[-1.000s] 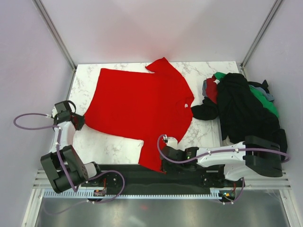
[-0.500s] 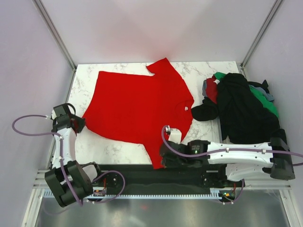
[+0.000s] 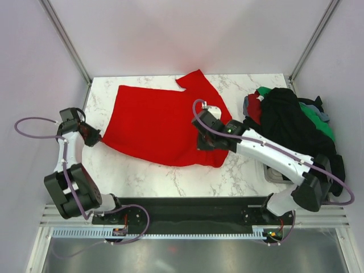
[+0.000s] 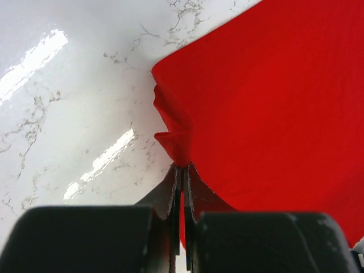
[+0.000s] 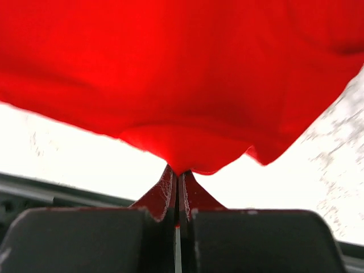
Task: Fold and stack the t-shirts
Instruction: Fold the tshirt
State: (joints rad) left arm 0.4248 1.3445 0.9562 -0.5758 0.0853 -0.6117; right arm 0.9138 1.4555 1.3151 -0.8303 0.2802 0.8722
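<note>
Depicts the first fold of the red shirt [image 3: 153, 119], spread over the left and middle of the table [image 3: 142, 173]. Holds its near left corner with the left pincer [image 4: 182, 169], closed tight on a pleat of cloth a little above the table. Carries the near right edge, seemingly the near sleeve, in the right pincer [image 5: 177, 173], likewise clamped on a pinch of red cloth and raised above the shirt's right half, doubling that part over. Judged as a fold under way, not finished. Calls next for laying the held cloth flat on the shirt's body, edges straight, before letting go; needs the left corner kept taut against wrinkling. Leaves the far sleeve unfolded. Leaves a pile [image 3: 293, 131] of black, green and other shirts at the table's right, just beside the red one. Risks snagging that pile with the right arm stretched across its near side. Shows no stack as yet.
</note>
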